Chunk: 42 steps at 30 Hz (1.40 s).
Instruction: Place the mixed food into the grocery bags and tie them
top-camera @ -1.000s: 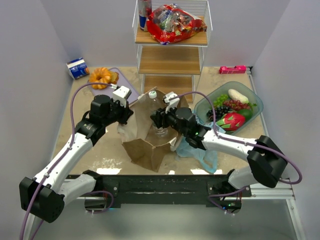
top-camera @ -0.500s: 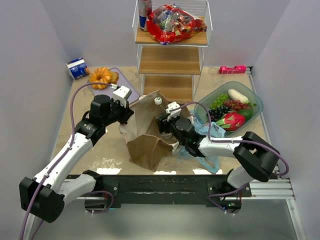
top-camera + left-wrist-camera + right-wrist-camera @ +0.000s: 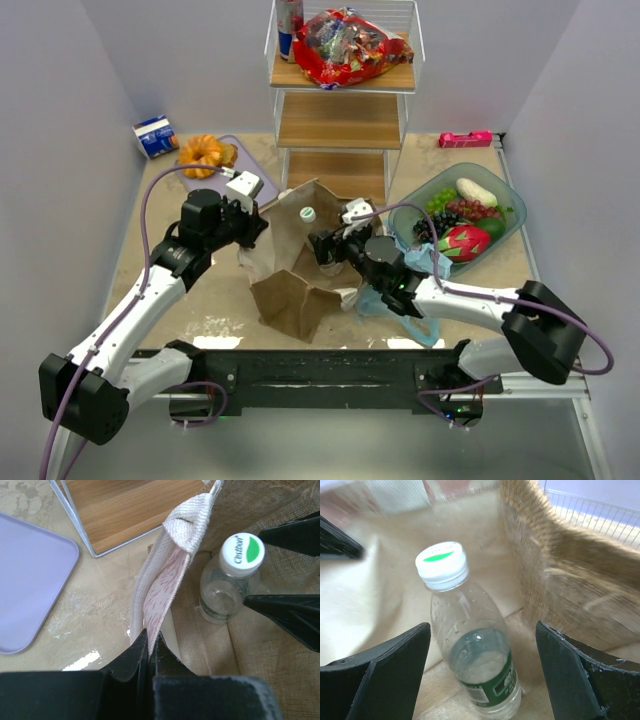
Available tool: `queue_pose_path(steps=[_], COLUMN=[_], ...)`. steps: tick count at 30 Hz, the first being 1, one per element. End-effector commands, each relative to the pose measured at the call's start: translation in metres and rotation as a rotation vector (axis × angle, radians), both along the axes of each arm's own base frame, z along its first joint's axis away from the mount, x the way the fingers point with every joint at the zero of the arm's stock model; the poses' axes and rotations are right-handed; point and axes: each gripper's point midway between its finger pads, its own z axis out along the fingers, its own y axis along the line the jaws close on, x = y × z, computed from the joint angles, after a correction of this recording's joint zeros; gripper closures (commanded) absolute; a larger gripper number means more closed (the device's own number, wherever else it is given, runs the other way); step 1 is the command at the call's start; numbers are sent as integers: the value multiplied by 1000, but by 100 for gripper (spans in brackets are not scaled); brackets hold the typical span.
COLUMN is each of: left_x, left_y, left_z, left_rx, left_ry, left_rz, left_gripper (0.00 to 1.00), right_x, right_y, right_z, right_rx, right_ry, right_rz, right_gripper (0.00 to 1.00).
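L gripper [image 3: 150,645] is pinched tight on the white loop handle [image 3: 170,565] of the brown burlap bag [image 3: 295,305], holding that side up. R gripper [image 3: 482,630] sits in the bag mouth w/ fingers [image 3: 380,675] spread wide, one each side of the clear bottle [image 3: 225,590]. They aren't touching it, so nothing is in its grasp. Bottle stands inside the bag on its floor, cap [image 3: 242,552] up. Cap is white w/ a green patch, and the print on it reads approx. "Cestbon". Bottle's green label has white text, too blurred to read.

On the top shelf of the wire rack [image 3: 340,120]: red snack packet [image 3: 345,48] and red-blue can [image 3: 289,25], lettering too small to make out. Grapes [image 3: 450,215], dragon fruit [image 3: 462,243] and pale fruit [image 3: 476,191] sit in the green bowl [image 3: 512,212] on the R. Light-blue plastic bag [image 3: 405,300] lies crumpled under the R arm, just beside the burlap bag.
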Motion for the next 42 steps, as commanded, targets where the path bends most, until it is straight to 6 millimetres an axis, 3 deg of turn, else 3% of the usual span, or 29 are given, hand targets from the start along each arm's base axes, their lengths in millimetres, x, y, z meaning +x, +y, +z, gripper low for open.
queue_pose_path(steps=[1,8,9,11,12,14,15,16,17,18,20,21,25,26,27,35,42], left_x=[3,2,2,2,2,2,2,2,2,2,2,1,1,2,2,1,0], left_y=[-5,-5,-6,-6,-6,-6,-6,-5,-6,-5,-6,-7,-6,-5,-5,-7,-10], left_z=[6,6,7,7,6,7,7,6,6,7,7,7,8,7,7,8,7], left_rx=[-29,-32,-33,-36,-35,-36,-35,-33,-33,-35,-37,-37,-35,-33,-31,-37,-45], left_ry=[-23,-20,-22,-21,-18,-21,-21,-21,-21,-22,-22,-22,-25,-24,-24,-24,-13], left_rz=[-13,-17,-18,-21,-21,-22,-19,-18,-18,-16,-22,-23,-20,-17,-18,-26,-44], left_gripper=[100,100,100,100,100,100,100,100,100,100,100,100,100,100,100,100,100], right_x=[-16,-36,-35,-24,-23,-13,-9,1,6,18,35,52,80,82,91,109,135], right_y=[-1,-22,-28,-42,-48,-44,-50,-46,-49,-62,-64,-80,-88,-89,-87,-78,-81], right_z=[43,128,148,166,194,206,232,231,259,257,275,275,288,300,296,317,311], right_rx=[85,219,223,248,245,192,197,171,196,166,203,206,230,238,229,289,332], right_ry=[-35,-52,-37,6,9,11,-1,9,-18,3,11,24,41,21,25,-21,-21], right_rz=[52,56,26,-87,-114,-138,-175,-203,-228,-297,-315,-349,-366,-362,-364,-315,-408], right_gripper=[11,6,5,1,1,1,1,1,1,1,1,1,1,1,1,1,1])
